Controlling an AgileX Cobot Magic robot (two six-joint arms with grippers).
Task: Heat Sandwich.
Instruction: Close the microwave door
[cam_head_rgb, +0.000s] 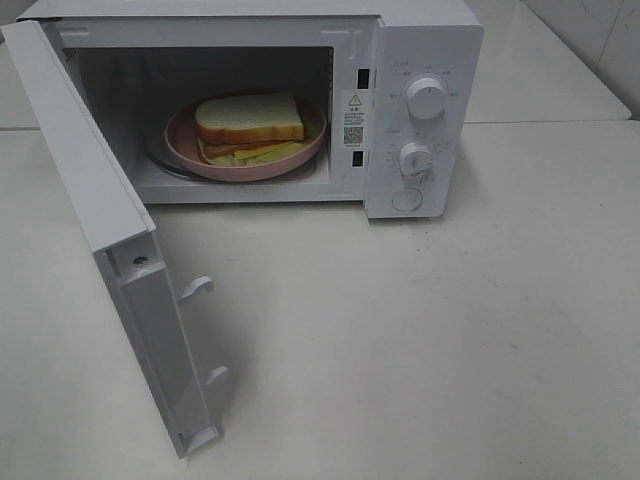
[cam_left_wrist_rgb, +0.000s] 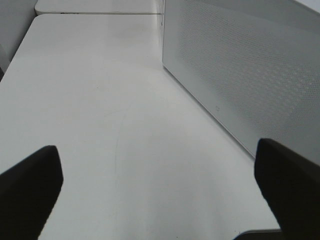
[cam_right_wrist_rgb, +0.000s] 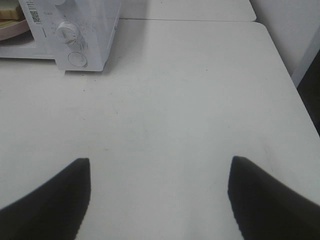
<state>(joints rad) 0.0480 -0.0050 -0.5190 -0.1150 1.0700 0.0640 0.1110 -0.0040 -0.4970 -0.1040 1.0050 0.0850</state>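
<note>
Sandwich (cam_head_rgb: 248, 118) is sitting on plate (cam_head_rgb: 185, 150) inside microwave (cam_head_rgb: 425, 40), well ahead of right gripper (cam_right_wrist_rgb: 159, 161), whose jaws are standing open and empty. Left gripper (cam_left_wrist_rgb: 156, 146) is gaping too, gripping nothing, with door (cam_left_wrist_rgb: 240, 65) just ahead and to one side. Loading looks done. Next is probably swinging door shut, then turning knob (cam_head_rgb: 416, 158).

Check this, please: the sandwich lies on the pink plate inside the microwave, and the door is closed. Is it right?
One thing is wrong: the door is not closed; it is swung wide open, as the exterior high view shows. The rest holds: the sandwich lies on the pink plate inside the microwave.
</note>
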